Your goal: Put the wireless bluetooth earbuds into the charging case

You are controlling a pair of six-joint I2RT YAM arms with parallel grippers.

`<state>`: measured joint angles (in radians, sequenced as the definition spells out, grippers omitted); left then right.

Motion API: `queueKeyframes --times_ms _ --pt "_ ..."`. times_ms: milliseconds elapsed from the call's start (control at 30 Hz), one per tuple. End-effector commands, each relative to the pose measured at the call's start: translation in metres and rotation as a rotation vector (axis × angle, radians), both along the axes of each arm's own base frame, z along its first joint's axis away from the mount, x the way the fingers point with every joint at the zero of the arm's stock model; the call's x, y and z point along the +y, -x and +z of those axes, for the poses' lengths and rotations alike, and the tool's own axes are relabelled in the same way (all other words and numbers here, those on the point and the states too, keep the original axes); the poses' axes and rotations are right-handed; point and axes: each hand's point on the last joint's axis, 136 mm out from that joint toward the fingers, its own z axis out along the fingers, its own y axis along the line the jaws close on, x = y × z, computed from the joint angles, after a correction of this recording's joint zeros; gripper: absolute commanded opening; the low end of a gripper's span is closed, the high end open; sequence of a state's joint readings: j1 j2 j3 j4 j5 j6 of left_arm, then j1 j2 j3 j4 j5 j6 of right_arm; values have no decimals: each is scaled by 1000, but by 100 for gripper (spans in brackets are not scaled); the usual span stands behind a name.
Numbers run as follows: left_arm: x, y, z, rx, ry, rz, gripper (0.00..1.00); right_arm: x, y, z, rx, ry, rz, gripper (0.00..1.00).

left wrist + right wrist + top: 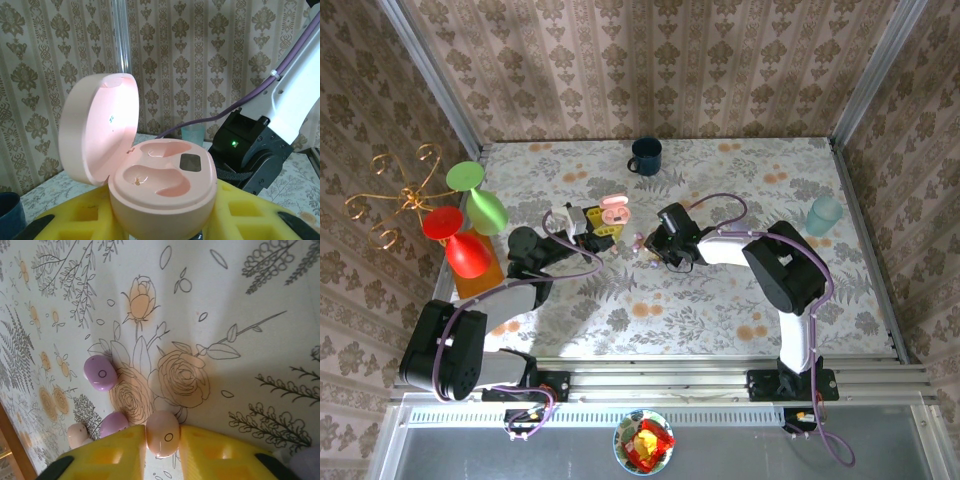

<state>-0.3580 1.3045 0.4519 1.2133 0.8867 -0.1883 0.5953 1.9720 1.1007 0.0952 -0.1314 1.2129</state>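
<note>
An open pink charging case (162, 187) sits between the yellow fingers (75, 220) of my left gripper (162, 232). Its lid (97, 127) is tipped back to the left and both wells are bare. From above, that case (614, 210) is at mid-table with my left gripper (596, 226) shut on it. My right gripper (162, 447) is down at the table, its yellow pads pressed on both sides of a pale pink earbud (162, 432). Two lilac earbuds (100, 372) (114, 423) and another pale one (77, 434) lie to its left. From above, my right gripper (648, 246) sits just right of the case.
A dark blue mug (645, 155) stands at the back centre and a teal cup (823, 215) at the right. Green (480, 195) and red (460, 245) goblets stand at the left edge beside a gold wire stand (395, 200).
</note>
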Motion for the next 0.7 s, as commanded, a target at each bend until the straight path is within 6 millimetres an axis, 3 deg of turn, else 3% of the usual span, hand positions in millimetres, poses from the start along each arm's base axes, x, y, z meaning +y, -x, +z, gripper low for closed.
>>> queueKeyframes --times_ms 0,233,667 --pt "1 3 10 -33 18 -16 32 -12 -6 -22 34 51 -46 23" --pt "2 2 6 -34 12 -6 32 -13 -6 -12 6 74 -12 16" --pt "6 -18 -6 -58 -8 95 32 -27 2 67 -162 158 131 17"
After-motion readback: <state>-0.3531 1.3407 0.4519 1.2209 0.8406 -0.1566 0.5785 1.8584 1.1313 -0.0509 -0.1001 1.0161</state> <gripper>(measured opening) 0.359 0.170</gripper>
